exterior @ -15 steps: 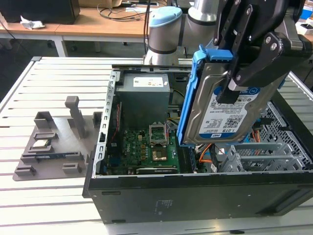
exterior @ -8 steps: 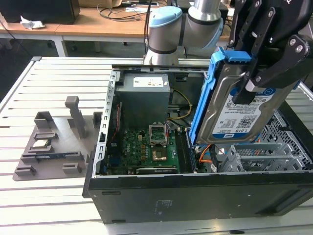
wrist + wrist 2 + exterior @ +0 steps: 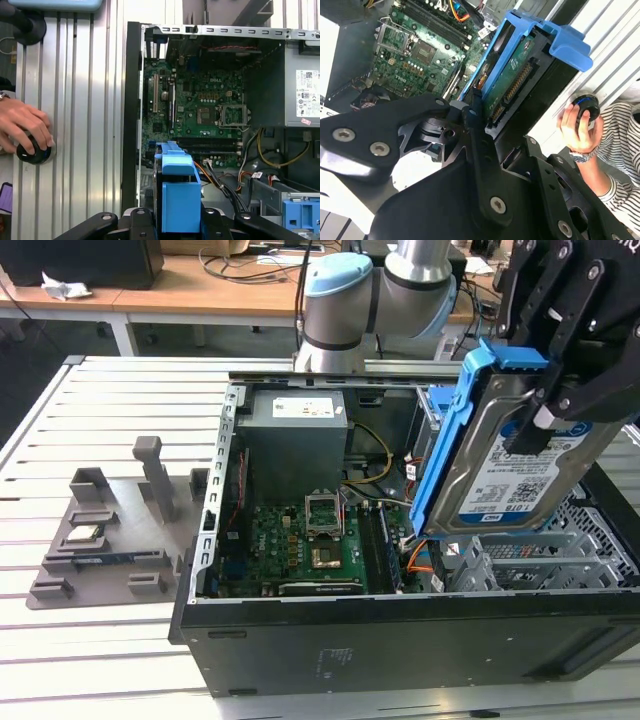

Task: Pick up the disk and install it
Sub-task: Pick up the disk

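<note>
Holding the disk [image 3: 510, 465] in the air is as far as you have got. The gripper [image 3: 550, 415] is clamped on it, fingers pressed against its flat faces. It hangs tilted above the open computer case [image 3: 400, 640], over the end toward the exterior view's right where the grey drive cage [image 3: 560, 555] sits. By that showing the pick-up is done and the install is not: the blue carrier touches no part of the case that you can see, and no bay has received it. In the first wrist view the carrier's end [image 3: 177, 200] sits between the fingers, with the motherboard [image 3: 200, 110] beyond it. As for writing, the disk's upturned face carries a white-and-blue label [image 3: 505, 485] with barcodes and several lines of print. The power supply [image 3: 295, 435] has a white label [image 3: 305, 407] of its own, and the motherboard bears a small white maker's mark. None of that print is read off here. A person's hand [image 3: 22, 125] rests on a black round knob [image 3: 34, 152] on the slatted table [image 3: 85, 125] beside the case.
</note>
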You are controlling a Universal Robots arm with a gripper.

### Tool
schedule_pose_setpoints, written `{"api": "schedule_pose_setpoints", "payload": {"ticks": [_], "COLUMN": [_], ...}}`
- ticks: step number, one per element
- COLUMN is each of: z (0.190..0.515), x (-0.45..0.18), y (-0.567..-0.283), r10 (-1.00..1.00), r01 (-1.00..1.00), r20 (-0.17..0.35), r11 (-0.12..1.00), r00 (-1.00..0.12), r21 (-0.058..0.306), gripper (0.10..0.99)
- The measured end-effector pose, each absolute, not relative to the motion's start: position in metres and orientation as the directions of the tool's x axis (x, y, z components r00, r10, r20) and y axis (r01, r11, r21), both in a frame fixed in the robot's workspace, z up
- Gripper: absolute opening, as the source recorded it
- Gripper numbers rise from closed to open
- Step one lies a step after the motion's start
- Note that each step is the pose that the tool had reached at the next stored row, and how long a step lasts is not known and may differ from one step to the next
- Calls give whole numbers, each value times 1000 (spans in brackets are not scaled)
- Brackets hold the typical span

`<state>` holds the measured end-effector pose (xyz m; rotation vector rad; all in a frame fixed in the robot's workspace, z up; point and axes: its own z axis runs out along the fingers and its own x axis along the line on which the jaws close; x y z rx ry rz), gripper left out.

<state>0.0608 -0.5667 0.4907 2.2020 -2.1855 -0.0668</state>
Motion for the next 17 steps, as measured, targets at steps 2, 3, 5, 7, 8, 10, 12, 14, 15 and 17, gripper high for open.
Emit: {"api": "schedule_pose_setpoints", "payload": {"ticks": [2,3,5,7,8,10,12,14,15,17], "z": [490,490,489,489,488,488,487,487,486,485], "x": [69,74,79,85,87,95,100,103,105,109], "y": [-567,-567,-567,-567,-567,-567,-567,-566,-566,-566], "r10": [-1000,-1000,-1000,-1000,-1000,-1000,-1000,-1000,-1000,-1000], "r01": [-998,-998,-998,-998,-998,-998,-998,-998,-998,-998], "r20": [-3,-2,-2,-1,-1,0,0,1,2,4], "r11": [-8,-7,-7,-8,-8,-7,-7,-7,-7,-7], "r00": [7,7,7,7,7,7,7,7,7,7], "r21": [58,58,58,58,58,58,58,58,58,58], "gripper": [361,361,361,361,361,361,361,361,361,361]}}
